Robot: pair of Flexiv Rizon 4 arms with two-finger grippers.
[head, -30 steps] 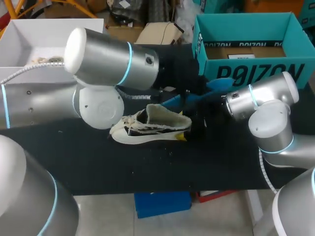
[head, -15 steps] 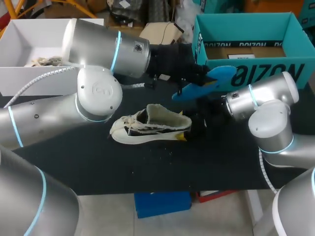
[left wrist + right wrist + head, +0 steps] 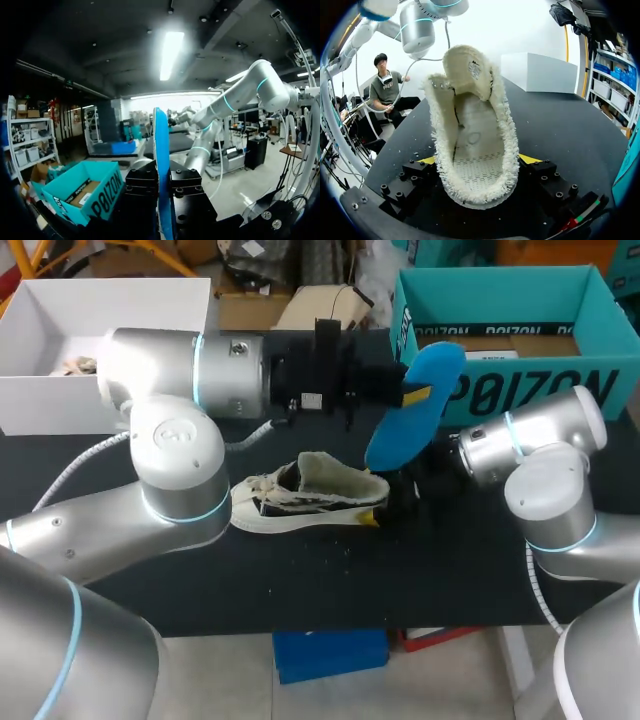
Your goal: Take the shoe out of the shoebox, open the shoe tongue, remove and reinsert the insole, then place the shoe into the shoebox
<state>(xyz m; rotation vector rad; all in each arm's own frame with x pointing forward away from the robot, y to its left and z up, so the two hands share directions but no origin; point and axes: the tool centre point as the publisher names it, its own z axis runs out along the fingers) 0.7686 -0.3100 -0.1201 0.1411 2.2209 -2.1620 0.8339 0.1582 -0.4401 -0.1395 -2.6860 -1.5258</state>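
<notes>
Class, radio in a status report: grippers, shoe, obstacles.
Left gripper shut on insole, held clear of shoe. Right gripper shut on shoe heel. Shoe opening unblocked.

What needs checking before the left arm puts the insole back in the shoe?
1. Insole gripped by left hand: ok, clamped edge-on between the fingers in the left wrist view.
2. Shoe pinned: ok, right hand has a finger on each side of the heel.
3. Shoe mouth open: ok, tongue stands up and the footbed is bare.
4. Insole free of the shoe: ok, raised above the heel end in the head view.
5. Insole's toe end aimed at the shoe's toe: cannot tell.
</notes>
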